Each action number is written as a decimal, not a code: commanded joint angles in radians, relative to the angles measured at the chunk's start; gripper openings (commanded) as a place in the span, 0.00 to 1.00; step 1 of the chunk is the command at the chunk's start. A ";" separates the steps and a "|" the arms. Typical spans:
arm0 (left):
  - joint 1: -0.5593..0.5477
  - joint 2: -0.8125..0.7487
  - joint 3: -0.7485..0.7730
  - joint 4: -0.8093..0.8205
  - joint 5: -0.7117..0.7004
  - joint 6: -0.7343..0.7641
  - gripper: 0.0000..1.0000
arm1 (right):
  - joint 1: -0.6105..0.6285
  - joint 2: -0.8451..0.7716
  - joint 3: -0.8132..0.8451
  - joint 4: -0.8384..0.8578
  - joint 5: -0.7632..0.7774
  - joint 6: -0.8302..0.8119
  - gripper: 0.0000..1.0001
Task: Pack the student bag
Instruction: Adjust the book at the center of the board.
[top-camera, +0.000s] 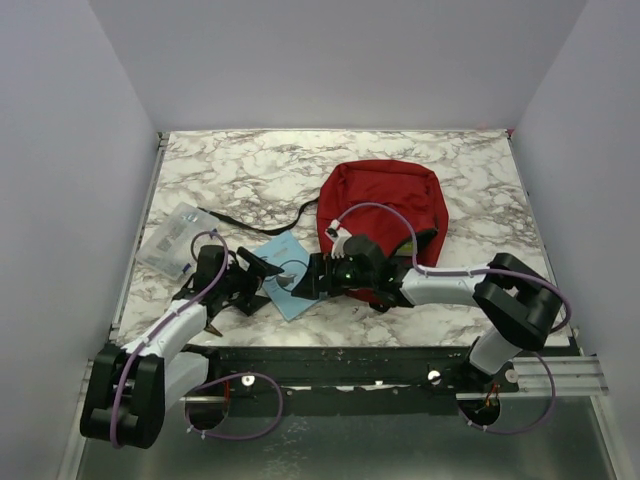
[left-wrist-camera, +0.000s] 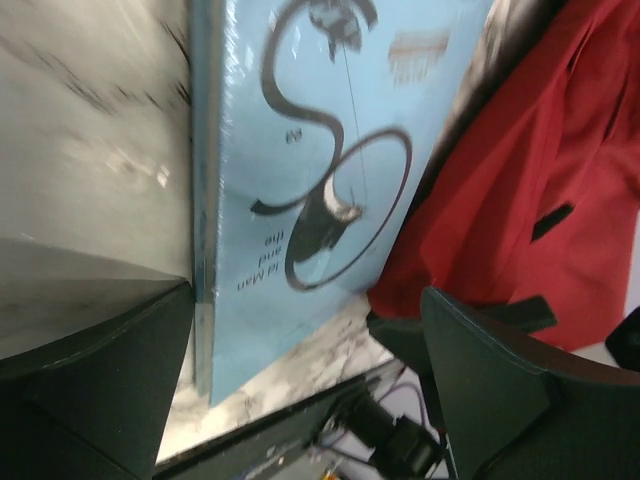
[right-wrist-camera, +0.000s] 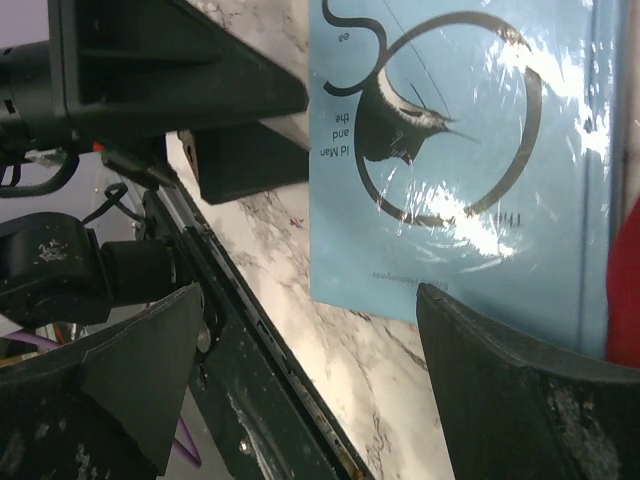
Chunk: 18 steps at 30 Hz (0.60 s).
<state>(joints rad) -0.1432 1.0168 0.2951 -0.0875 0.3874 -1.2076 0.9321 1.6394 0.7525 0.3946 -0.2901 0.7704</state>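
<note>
**Top view.** Red bag (top-camera: 385, 205) slumped flat on the marble table (top-camera: 230, 160), right of centre, beyond both arms. Blue book (top-camera: 288, 262) just beside its near-left edge. Left gripper (top-camera: 262, 282) and right gripper (top-camera: 300, 280) spread wide, facing each other over the book, holding nothing.

**Left wrist view.** Book lying between spread fingers (left-wrist-camera: 90, 380), red cloth just beside it.

**Right wrist view.** Same book, glossy and flat.

**Handling.** Bag probably soft, limp and light while unfilled. Best taken by a firm seam or the black strap (top-camera: 262, 222), not by loose cloth.
</note>
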 joint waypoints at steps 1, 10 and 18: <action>-0.114 0.012 -0.038 -0.018 0.076 -0.064 0.97 | 0.004 -0.061 -0.061 -0.056 0.103 0.048 0.90; -0.170 -0.119 0.109 -0.409 -0.158 0.221 0.98 | 0.007 -0.165 -0.145 -0.149 0.222 0.314 0.89; -0.161 -0.175 0.351 -0.491 -0.358 0.449 0.98 | 0.022 -0.173 -0.192 -0.129 0.284 0.507 0.87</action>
<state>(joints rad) -0.3099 0.8009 0.5018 -0.4927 0.1757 -0.9649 0.9440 1.4628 0.5774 0.3042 -0.0818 1.1561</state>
